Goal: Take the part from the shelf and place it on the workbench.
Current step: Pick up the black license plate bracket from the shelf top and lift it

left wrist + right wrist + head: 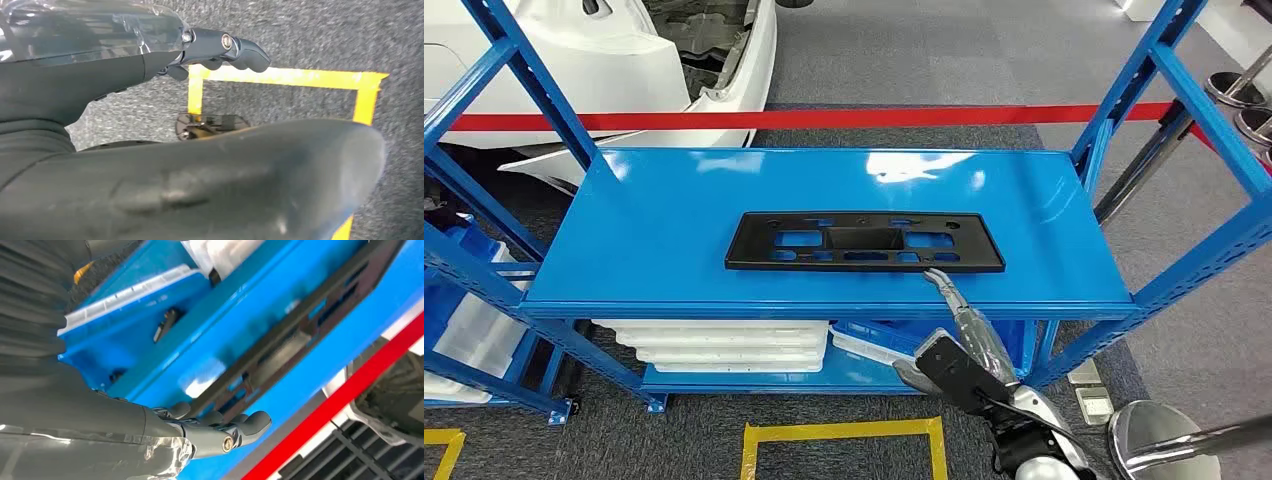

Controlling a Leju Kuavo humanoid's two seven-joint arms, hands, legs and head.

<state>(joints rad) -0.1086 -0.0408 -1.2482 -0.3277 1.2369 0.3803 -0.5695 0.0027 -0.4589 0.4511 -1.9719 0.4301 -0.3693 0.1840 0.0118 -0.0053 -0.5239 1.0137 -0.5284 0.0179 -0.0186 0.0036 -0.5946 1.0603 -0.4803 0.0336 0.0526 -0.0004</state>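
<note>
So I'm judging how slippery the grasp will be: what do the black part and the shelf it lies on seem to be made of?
The black part looks like moulded plastic with a matte finish: thin, with cut-out slots and no glare. The blue shelf looks like painted sheet metal, glossy, with bright reflections on its top. Both are judged by look only. The right hand reaches the part's near edge.

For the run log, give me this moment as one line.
phase: reaching | black part: flat on blue shelf | right hand: at part's near edge, no grip | left hand: hanging, holds nothing
</note>
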